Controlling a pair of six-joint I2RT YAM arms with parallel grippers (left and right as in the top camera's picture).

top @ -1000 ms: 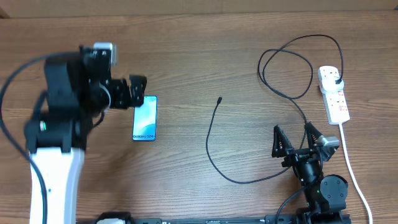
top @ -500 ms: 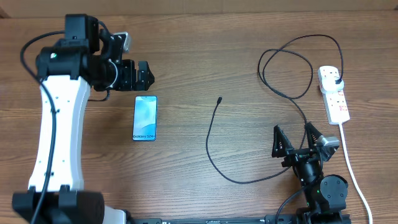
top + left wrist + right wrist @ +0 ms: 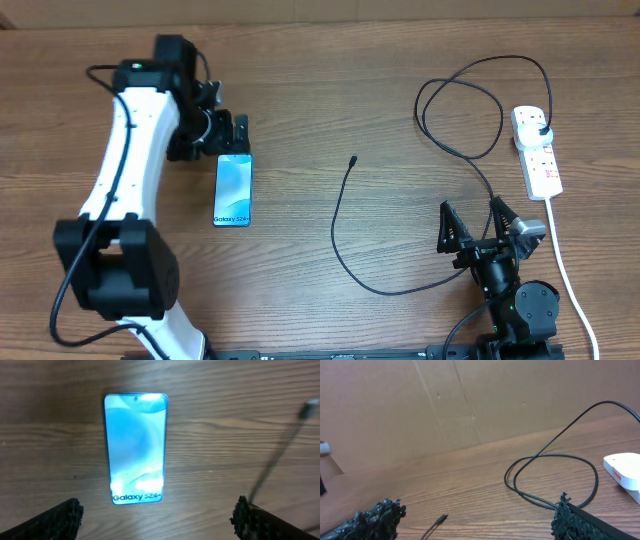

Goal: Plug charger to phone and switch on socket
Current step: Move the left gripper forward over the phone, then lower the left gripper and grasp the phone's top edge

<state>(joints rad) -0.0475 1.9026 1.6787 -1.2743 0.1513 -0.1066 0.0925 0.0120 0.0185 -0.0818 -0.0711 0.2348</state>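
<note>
The phone (image 3: 232,190) lies flat on the left side of the table (image 3: 330,60). The left gripper (image 3: 228,138) hangs just behind the phone's far end, with one finger out to each side. The charger (image 3: 337,215) lies to the right of the phone, well apart from it. Its tip (image 3: 354,159) sits near the middle of the table. From there the charger runs to the front, then right, past the right gripper (image 3: 469,210). It loops at the back and ends at its plug (image 3: 541,131). The plug sits in the socket (image 3: 540,165) at the far right. The socket's cord (image 3: 565,265) runs to the front edge.

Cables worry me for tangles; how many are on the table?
2: the black charger, curving from centre to the socket; the white cord, running down the right edge.
</note>
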